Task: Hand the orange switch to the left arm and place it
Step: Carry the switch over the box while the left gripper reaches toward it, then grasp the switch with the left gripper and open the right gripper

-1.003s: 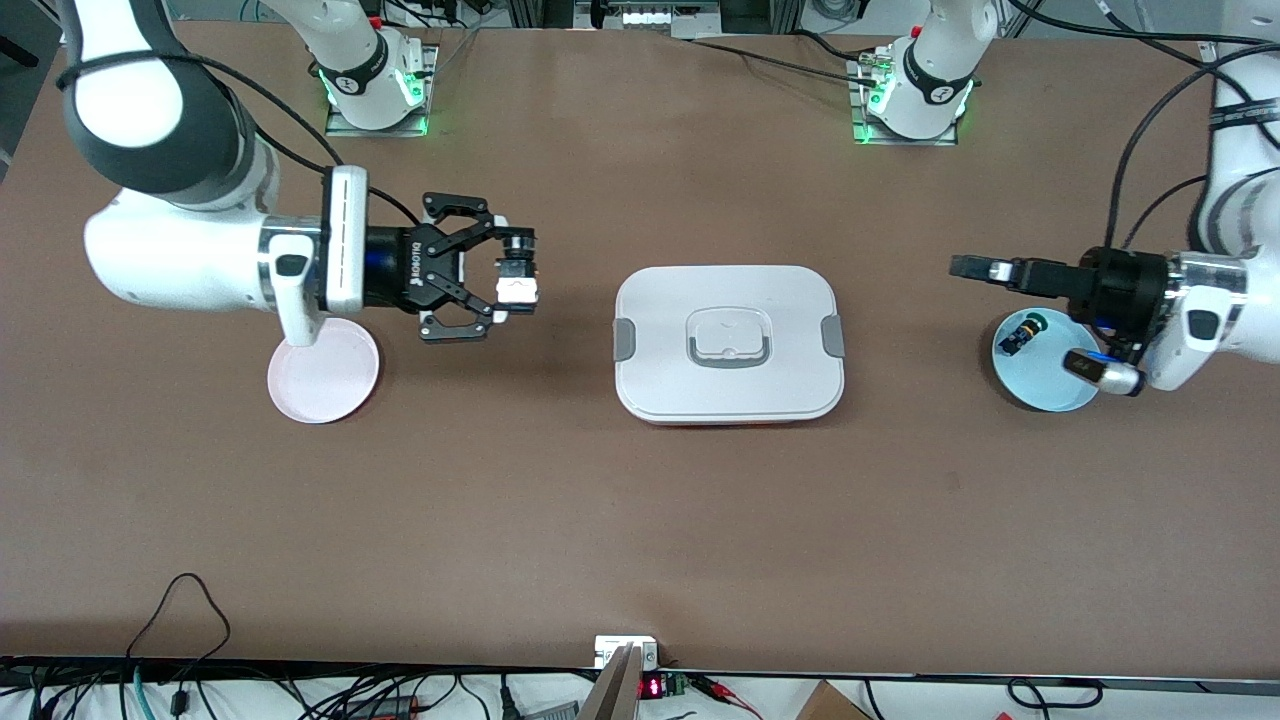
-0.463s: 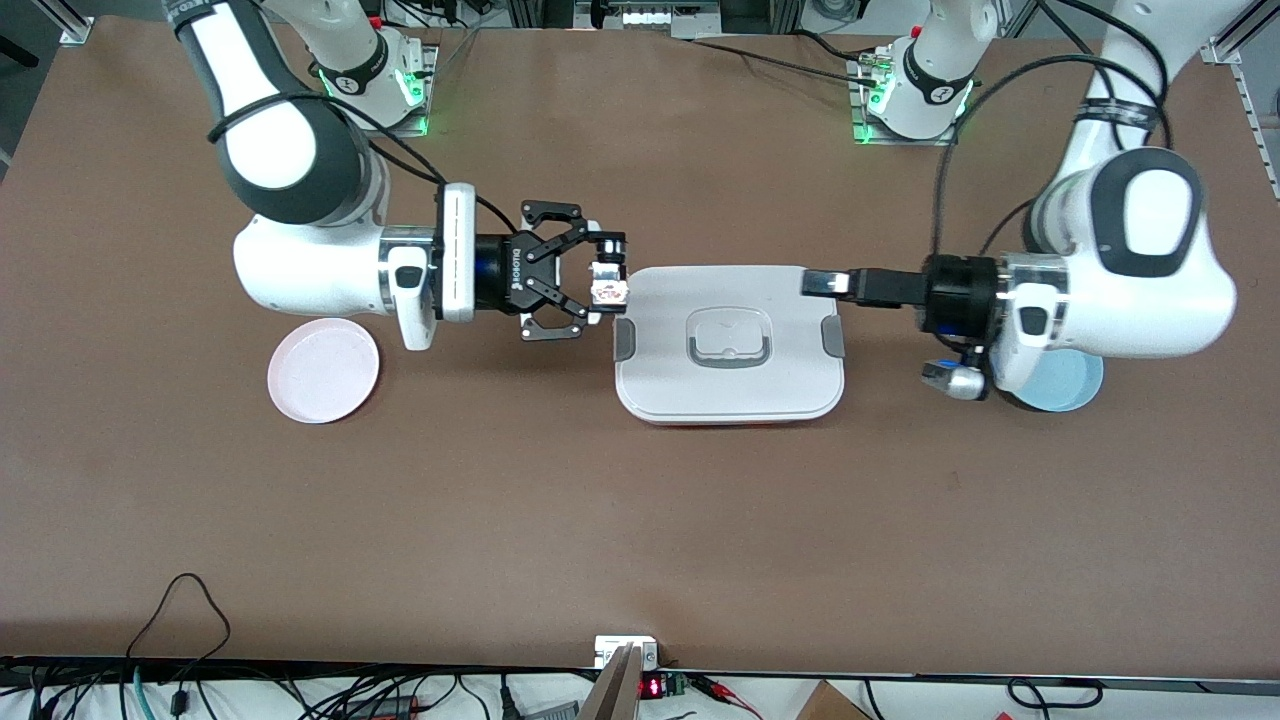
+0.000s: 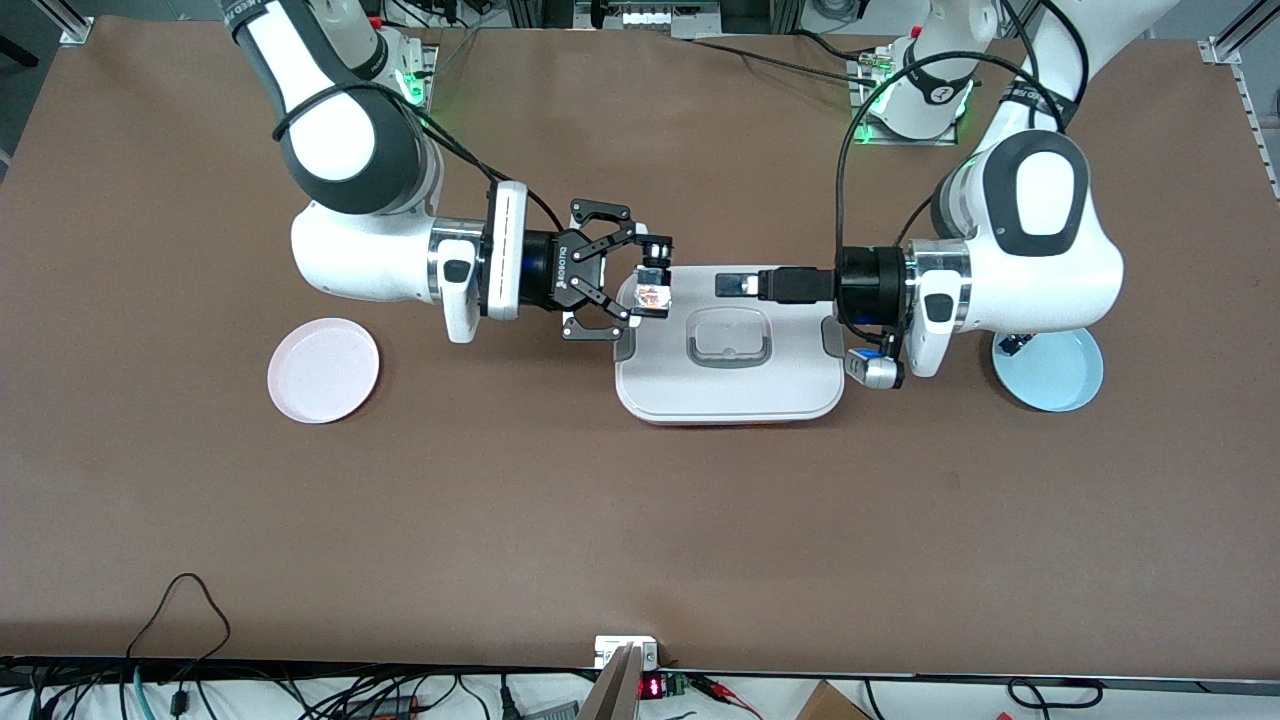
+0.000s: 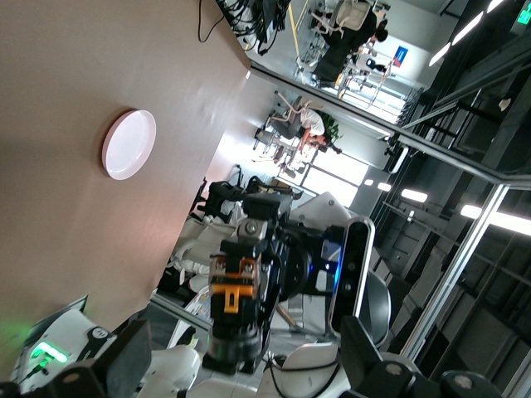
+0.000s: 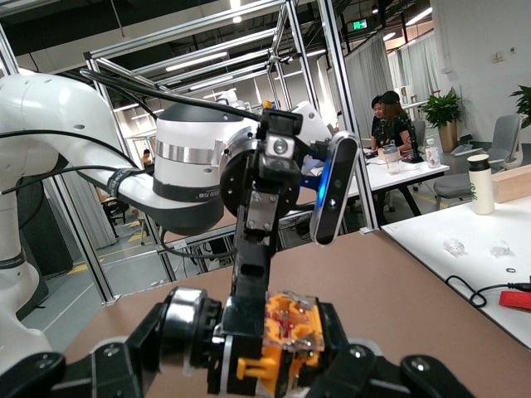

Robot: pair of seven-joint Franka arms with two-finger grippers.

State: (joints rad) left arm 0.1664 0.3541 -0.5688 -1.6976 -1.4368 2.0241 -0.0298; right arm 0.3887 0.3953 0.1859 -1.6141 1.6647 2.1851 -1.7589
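My right gripper (image 3: 652, 290) is clenched on the orange switch (image 3: 651, 296), up over the box (image 3: 730, 390) edge at the right arm's end. My left gripper (image 3: 733, 285) hangs over the box lid, fingers spread, nothing in them, tip facing the switch w/ a gap between. From the box, pink plate (image 3: 323, 370) lies at 9 o'clock, blue plate (image 3: 1060, 380) at 3, well apart.

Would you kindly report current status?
Right gripper shut on orange switch, over box edge. Left gripper open above box lid, facing switch.
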